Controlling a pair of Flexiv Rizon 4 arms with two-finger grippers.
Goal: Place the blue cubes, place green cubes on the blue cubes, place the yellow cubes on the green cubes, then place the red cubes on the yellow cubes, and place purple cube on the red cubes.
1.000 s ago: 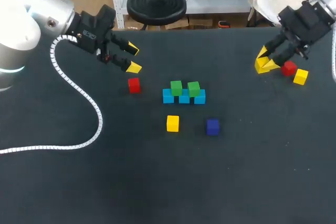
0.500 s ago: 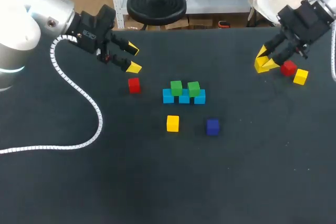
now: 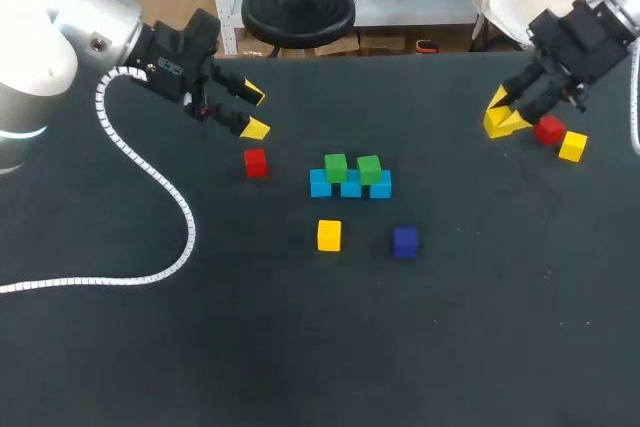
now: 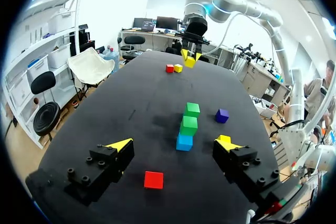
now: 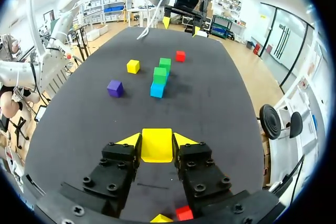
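Note:
Three light blue cubes (image 3: 350, 185) sit in a row mid-table with two green cubes (image 3: 336, 167) on top; both colours show in the left wrist view, blue (image 4: 184, 141) and green (image 4: 189, 125). In front lie a yellow cube (image 3: 329, 235) and a purple cube (image 3: 405, 241). My left gripper (image 3: 254, 113) hangs open just behind a red cube (image 3: 255, 162), which lies on the table below its fingers (image 4: 154, 179). My right gripper (image 3: 502, 119) at the far right is shut on a yellow cube (image 5: 157, 145). A red cube (image 3: 548, 129) and another yellow cube (image 3: 572, 145) lie beside it.
The black table (image 3: 300, 347) has bare surface across its whole near half. A white ribbed cable (image 3: 150, 177) from my left arm trails over the left side. The table's back edge runs close behind both grippers.

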